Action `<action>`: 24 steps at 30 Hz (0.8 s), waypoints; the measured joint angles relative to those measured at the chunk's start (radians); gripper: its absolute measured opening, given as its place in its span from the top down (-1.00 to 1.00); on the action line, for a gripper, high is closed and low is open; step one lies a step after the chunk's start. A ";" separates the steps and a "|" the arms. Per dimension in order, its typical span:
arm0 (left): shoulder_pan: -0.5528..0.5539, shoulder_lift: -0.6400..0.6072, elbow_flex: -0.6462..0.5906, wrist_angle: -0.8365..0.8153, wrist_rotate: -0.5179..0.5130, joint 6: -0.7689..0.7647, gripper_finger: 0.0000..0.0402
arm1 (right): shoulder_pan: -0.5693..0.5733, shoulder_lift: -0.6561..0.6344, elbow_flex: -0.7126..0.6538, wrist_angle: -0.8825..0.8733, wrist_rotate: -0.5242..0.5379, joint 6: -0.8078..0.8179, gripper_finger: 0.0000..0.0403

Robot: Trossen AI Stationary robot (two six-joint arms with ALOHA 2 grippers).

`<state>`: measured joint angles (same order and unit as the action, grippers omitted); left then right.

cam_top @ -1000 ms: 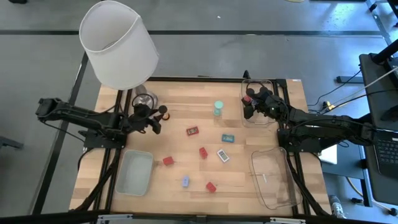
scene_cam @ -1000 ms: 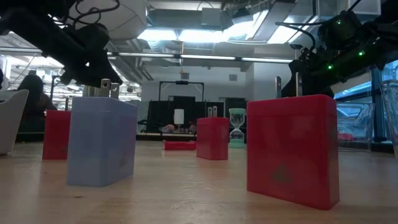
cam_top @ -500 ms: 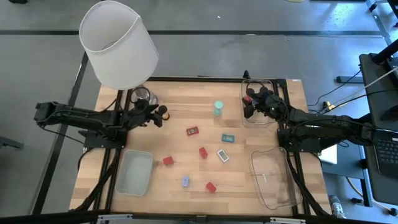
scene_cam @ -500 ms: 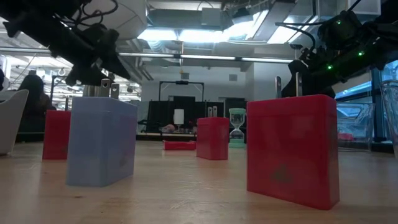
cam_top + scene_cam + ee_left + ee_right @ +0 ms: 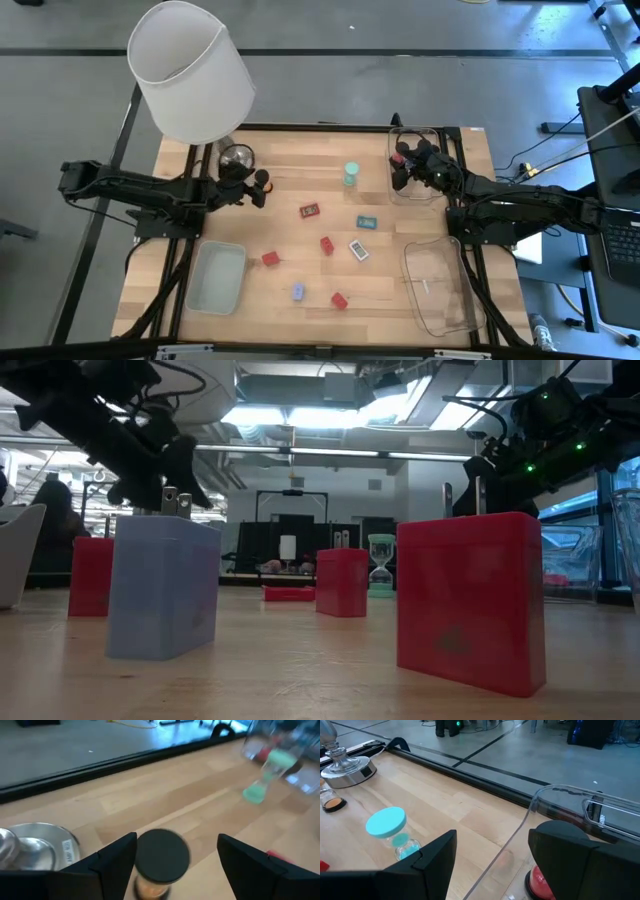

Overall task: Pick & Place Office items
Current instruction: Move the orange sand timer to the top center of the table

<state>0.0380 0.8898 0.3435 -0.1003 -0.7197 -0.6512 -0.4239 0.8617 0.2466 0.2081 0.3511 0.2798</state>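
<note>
**Left wrist view: dark-capped hourglass stands between spread fingers**

Left wrist view shows the left gripper with its fingers spread wide and a small dark-capped hourglass upright between them, touching neither finger as far as can be seen. From above, this left gripper sits near the table's far left edge, just beside the lamp base.

The right gripper hangs over the clear tray at the far right — its fingers stand part-open with a black-capped hourglass with red sand below them in the tray; whether they touch it is not clear.

The other office items lie loose on the wooden table: a teal hourglass near the far edge, red blocks and flat teal, white and blue pieces mid-table.

Handling, as a judgement: the dark-capped hourglass looks light, stiff and likely fragile at its narrow waist, with smooth round caps that could slip or roll. The safest hold seems to be across the body just under the top cap, squeezed gently — kept upright, since it would tip easily if nudged from one side.
</note>
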 joint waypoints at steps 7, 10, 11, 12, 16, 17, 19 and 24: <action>0.000 0.074 0.001 0.031 -0.018 0.096 -0.36 | 0.000 0.000 0.000 0.000 0.000 -0.004 -0.25; 0.000 0.084 0.001 0.031 -0.023 0.107 -0.36 | 0.000 0.000 0.000 0.000 0.000 -0.007 -0.25; 0.000 0.085 0.001 0.030 -0.022 0.107 -0.36 | 0.000 0.000 0.000 0.000 0.000 -0.007 -0.25; 0.000 0.085 0.001 0.029 -0.022 0.107 -0.36 | 0.000 0.000 0.000 0.000 0.000 -0.007 -0.25; 0.000 0.092 0.001 0.029 -0.041 0.097 -0.36 | 0.000 0.000 0.000 0.000 0.000 -0.011 -0.25; 0.001 0.096 0.001 0.027 -0.053 0.087 -0.36 | 0.000 0.000 0.000 0.000 0.000 -0.012 -0.25; 0.010 0.107 0.001 0.023 -0.064 0.061 -0.36 | 0.000 0.000 0.000 0.000 0.000 -0.019 -0.25; 0.042 0.142 0.001 0.020 -0.038 0.001 -0.36 | 0.000 0.000 0.000 0.000 0.000 -0.026 -0.25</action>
<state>0.0803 1.0317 0.3443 -0.0807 -0.7578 -0.6502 -0.4240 0.8616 0.2466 0.2081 0.3508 0.2535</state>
